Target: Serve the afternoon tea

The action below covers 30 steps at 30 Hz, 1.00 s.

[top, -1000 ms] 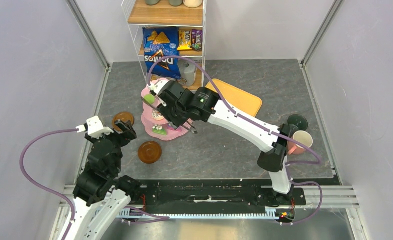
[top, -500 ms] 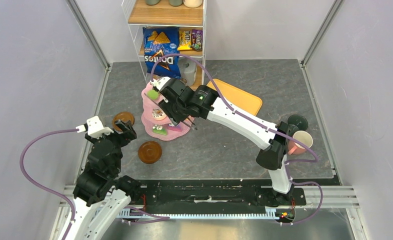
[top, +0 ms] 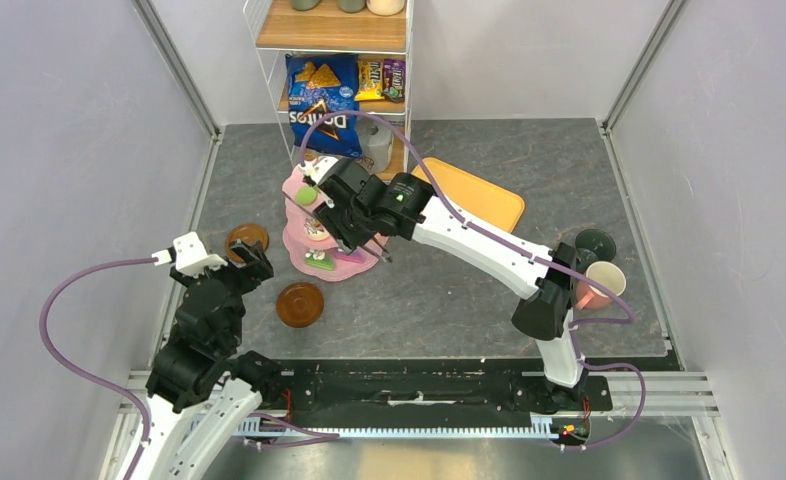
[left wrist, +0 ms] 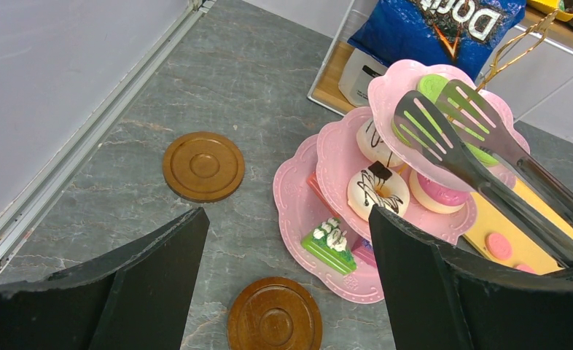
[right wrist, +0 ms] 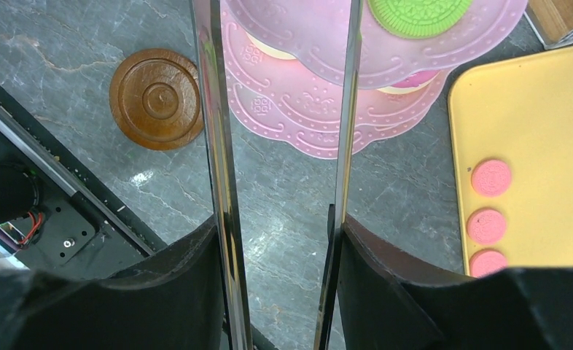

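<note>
The pink three-tier stand stands at mid-left. A green macaron lies on its top tier, and lower tiers carry a white donut, a pink donut and a green cake slice. My right gripper is shut on metal tongs, whose slotted heads stand apart over the top tier. In the right wrist view the tong arms run spread between my fingers, with the green macaron just right of them. My left gripper hangs open and empty above two brown saucers.
A yellow tray right of the stand holds three pink macarons. The pink mug and dark-green mug stand at the far right. A wire shelf with the blue Doritos bag rises behind the stand.
My right gripper shifted the tongs slightly over the top tier. The tongs have spread wider. The left arm has not moved.
</note>
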{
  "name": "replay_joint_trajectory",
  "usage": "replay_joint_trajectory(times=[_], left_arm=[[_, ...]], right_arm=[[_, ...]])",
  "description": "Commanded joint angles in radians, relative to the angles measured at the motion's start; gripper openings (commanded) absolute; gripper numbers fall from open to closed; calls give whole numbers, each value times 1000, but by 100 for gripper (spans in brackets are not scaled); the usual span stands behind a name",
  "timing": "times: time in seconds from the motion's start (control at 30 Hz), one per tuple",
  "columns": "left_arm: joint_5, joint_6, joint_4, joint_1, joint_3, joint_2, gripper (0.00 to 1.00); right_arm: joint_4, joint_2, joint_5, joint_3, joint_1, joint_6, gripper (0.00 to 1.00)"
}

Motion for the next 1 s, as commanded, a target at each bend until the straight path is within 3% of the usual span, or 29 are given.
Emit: replay_joint_trajectory(times=[0.0, 0.27, 0.57, 0.8, 0.97], left_arm=[[-17, -25, 21, 7, -3, -3, 89], [-16, -24, 21, 6, -4, 0, 89], [-17, -23, 22, 7, -4, 7, 89], [-15, -23, 22, 7, -4, 11, 89], [-12, -23, 23, 6, -4, 16, 89]], right_arm=[[60, -68, -29, -21, -1, 5, 57], [86, -229, -89, -160, -1, -16, 56], [172, -569, -28, -447, -35, -28, 56], [188, -755, -16, -660, -284, 9, 55], [220, -771, -65, -789, -449, 2, 57]])
